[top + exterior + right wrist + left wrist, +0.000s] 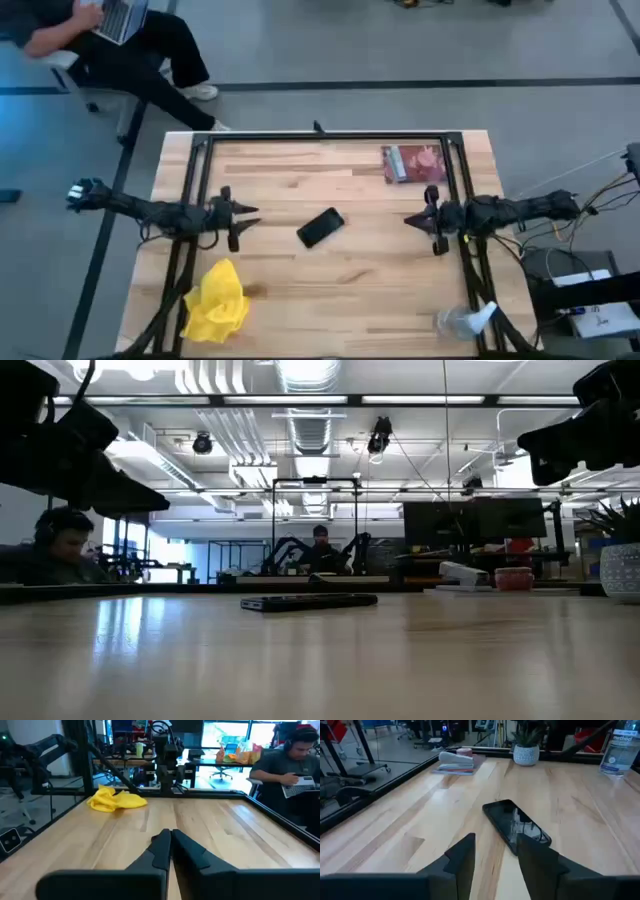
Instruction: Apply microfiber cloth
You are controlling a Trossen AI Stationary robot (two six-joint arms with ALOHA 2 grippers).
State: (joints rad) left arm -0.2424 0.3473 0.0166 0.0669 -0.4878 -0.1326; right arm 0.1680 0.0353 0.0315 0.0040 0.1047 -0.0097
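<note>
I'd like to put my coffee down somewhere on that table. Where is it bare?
The widest bare wood lies along the near edge, between the microfiber cloth and the spray bottle. The far-left stretch, left of the booklet, is bare too. The middle is crowded: the phone lies between both end effectors.

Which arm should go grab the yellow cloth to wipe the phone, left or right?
Left, most likely. The microfiber cloth lies on the left gripper's side of the table, near the front edge, while the right gripper hovers across the phone, farther off. The left fingers are open; the right ones are shut.
</note>
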